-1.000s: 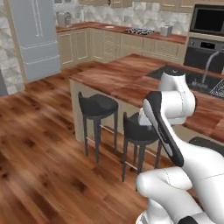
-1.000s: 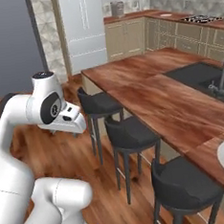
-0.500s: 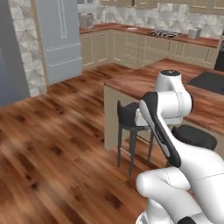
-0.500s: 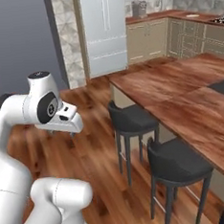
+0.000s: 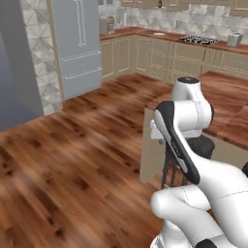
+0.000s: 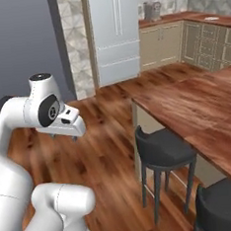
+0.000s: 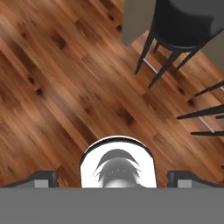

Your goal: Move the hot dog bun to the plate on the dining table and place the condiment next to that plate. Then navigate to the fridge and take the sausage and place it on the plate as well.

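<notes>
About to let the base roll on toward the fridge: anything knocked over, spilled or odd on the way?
Nothing stands out. The fridge is shut, the wood floor shows no spill, and the black stool stands upright at the island counter. The pincer carries nothing.

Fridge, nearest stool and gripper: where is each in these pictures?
Fridge [image 6: 116, 33], right base view: on its doors.
Stool [image 6: 163, 149], right base view: on the dark seat.
Gripper [image 7: 112, 176], hand view: midway between its two dark tips, spread far apart.
</notes>
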